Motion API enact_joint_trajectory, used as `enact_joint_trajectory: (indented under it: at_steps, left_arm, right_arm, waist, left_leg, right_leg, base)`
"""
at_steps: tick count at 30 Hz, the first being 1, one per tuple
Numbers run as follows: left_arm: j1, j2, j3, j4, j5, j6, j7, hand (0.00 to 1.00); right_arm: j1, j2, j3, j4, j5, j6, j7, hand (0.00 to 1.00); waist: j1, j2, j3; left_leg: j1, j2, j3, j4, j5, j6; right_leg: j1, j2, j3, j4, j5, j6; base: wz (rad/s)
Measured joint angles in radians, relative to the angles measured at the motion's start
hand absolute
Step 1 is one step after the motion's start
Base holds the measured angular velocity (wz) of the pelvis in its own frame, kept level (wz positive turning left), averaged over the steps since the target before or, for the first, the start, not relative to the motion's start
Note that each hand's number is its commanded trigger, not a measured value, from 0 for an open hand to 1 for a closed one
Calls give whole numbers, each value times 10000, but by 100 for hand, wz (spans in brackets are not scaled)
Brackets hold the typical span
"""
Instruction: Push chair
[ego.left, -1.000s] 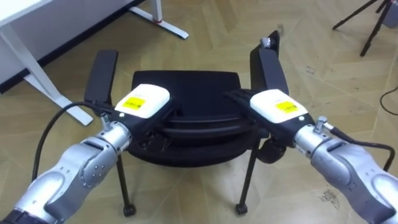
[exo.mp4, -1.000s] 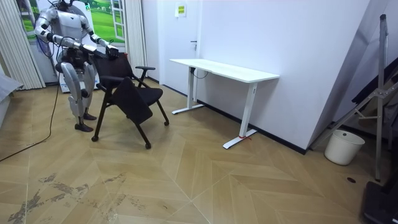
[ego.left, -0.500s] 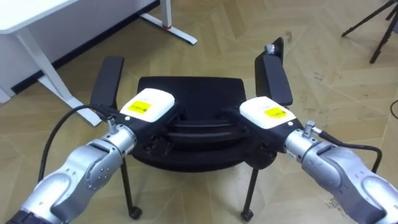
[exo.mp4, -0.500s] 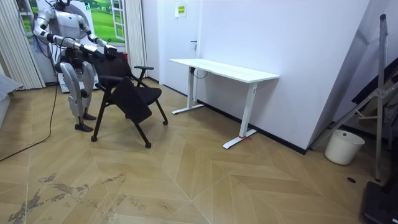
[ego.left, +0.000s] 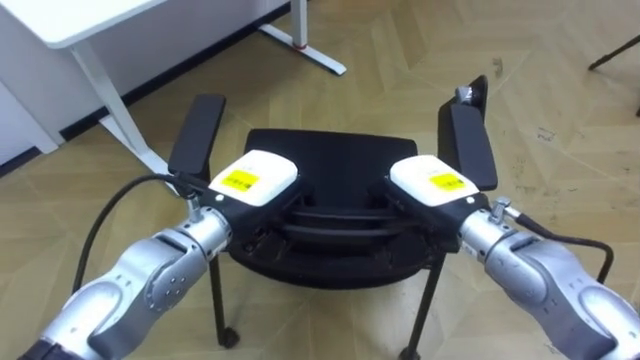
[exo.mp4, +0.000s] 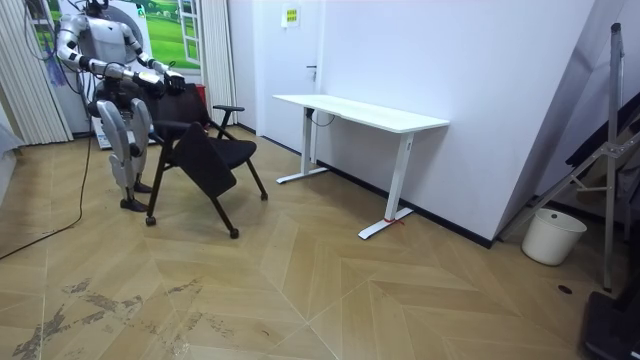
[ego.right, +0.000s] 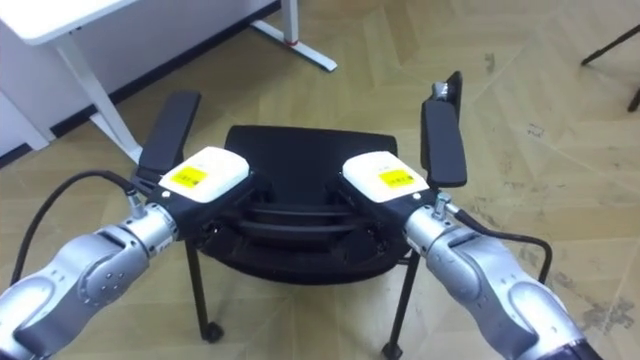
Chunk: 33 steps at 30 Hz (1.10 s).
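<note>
As the eye views look down, the left hand (ego.left: 250, 180) and right hand (ego.left: 432, 183) rest atop the black armchair (ego.left: 335, 160) backrest; their fingers are hidden, perhaps curled over, so I cannot tell the grip; in the room view, the armchair (exo.mp4: 205, 160) stands before the robot, near a white desk (exo.mp4: 360, 112).

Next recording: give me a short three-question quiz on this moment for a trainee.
1. True or false: the left hand and the right hand are both at the backrest of the chair.
2. From the robot, the white desk stands: A) ahead to the left, B) ahead to the right, C) right under its hands.
3. What colour is the chair's seat?
Key: 1 true; 2 A; 3 black.
</note>
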Motion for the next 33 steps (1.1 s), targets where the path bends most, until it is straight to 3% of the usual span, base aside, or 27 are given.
enact_joint_trajectory:
  at_steps: [8, 28, 31, 33]
  left_arm:
    - [0, 85, 0, -3, 6, -91, -65, 100]
    - [0, 107, 1, -137, 7, 4, -351, 100]
    - [0, 98, 4, -127, 120, 47, -444, 100]
    - [-3, 60, 24, -19, 162, 0, -429, 100]
  right_arm:
    - [101, 11, 2, 208, -102, -308, -277, 100]
    - [102, 16, -3, 316, -347, -553, -405, 100]
    - [82, 168, -4, 506, -343, -633, -420, 100]
    - [105, 230, -1, 542, -350, -642, -379, 100]
  waist:
    - [8, -5, 1]
    - [-14, -6, 5]
    - [-67, -81, 58]
    - [-65, -203, 126]
  left_leg:
    - [14, -88, 20, -2, 32, 54]
    - [133, -74, 30, 6, 32, 54]
    - [142, -60, 25, 267, 26, 47]
    - [-239, -24, 211, 1375, -134, -49]
  right_leg:
    - [8, -82, -19, 14, -17, 58]
    - [100, -80, -30, 3, -27, 72]
    - [173, -136, -173, 176, -157, 56]
    - [124, -268, -437, 712, -568, -15]
  base:
    - [0]
    - [0]
    - [7]
    - [19]
